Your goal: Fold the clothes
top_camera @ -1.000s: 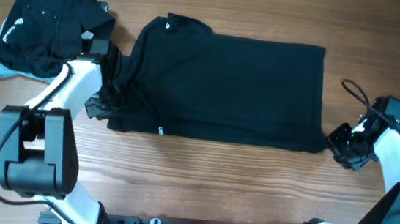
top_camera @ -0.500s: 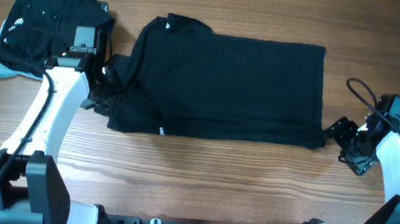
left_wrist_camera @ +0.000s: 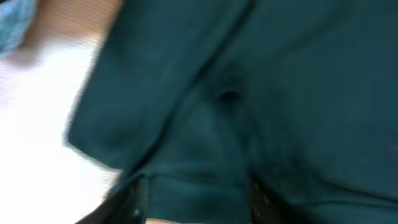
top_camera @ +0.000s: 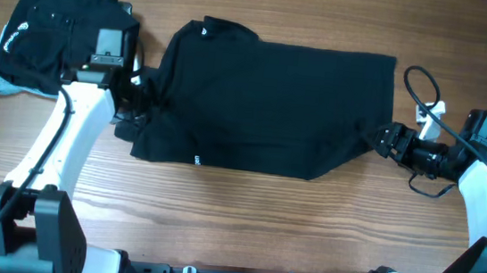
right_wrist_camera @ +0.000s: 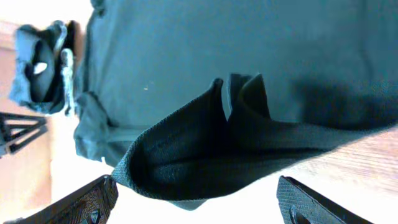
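Possibly the lower-right corner of the shirt (top_camera: 274, 95) slumps flat again, since the right gripper (top_camera: 385, 139) gapes wide; the left gripper (top_camera: 132, 113) I cannot tell.

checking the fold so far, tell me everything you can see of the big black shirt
The shirt is plain black soft fabric, lying flat on the table as a rectangle, with a small white label at its lower left edge. Its near right corner is raised and folded inward, between the fingers of the open right gripper. Its left edge is bunched where the left gripper meets it; grip unclear.
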{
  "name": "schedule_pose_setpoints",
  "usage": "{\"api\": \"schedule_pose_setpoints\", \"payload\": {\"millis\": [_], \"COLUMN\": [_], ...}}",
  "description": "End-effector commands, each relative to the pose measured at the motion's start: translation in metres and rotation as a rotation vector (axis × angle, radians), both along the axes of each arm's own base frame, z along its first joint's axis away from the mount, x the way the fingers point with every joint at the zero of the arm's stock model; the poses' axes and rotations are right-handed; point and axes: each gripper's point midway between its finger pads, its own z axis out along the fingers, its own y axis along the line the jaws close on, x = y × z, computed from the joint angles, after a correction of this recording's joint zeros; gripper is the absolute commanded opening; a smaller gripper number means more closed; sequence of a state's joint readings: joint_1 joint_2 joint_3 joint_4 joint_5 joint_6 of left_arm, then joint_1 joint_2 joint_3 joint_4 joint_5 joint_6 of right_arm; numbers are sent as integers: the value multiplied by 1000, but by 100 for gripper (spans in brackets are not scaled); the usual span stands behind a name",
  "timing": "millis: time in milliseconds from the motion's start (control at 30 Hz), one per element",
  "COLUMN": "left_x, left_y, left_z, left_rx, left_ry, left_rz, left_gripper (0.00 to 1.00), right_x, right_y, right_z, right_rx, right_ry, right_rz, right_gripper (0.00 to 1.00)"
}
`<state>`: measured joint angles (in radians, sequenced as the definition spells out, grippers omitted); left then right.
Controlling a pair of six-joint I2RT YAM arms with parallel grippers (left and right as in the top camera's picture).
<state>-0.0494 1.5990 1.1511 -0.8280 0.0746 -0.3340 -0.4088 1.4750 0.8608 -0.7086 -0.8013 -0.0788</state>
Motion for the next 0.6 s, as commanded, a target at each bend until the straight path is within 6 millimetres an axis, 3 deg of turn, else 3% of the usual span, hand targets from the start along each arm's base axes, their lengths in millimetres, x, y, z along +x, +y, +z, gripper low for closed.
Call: {"api": "schedule_pose_setpoints", "payload": {"millis": [0, 67, 167, 367, 467, 533, 567], "left_x": [-14, -21, -30, -28, -34, -36, -36], "left_y": [-35, -41, -25, -4, 12, 14, 14], "left_z": [-29, -49, -84, -122, -136, -139, -139], "left_rx": [-53, -46, 42, 161, 249, 249, 249], "left_ry": [43, 66, 125, 172, 216, 227, 226], "left_rz": [-106, -126, -96, -45, 0, 13, 15], "left_gripper": [45, 35, 27, 25, 24, 24, 24], "right_x": [-8, -15, -24, -37, -15, -3, 2], "right_y": [-27, -35, -37, -33, -30, -39, -52], "right_z": [-21, -28, -33, -31, 4, 33, 57], "right_rx": [-116, -139, -107, 22, 234, 338, 418], "right_ry": [187, 272, 378, 511, 274, 69, -80], "right_rz": [-169, -256, -365, -494, -363, -300, -286], "right_gripper": [87, 88, 89, 92, 92, 92, 92]}}
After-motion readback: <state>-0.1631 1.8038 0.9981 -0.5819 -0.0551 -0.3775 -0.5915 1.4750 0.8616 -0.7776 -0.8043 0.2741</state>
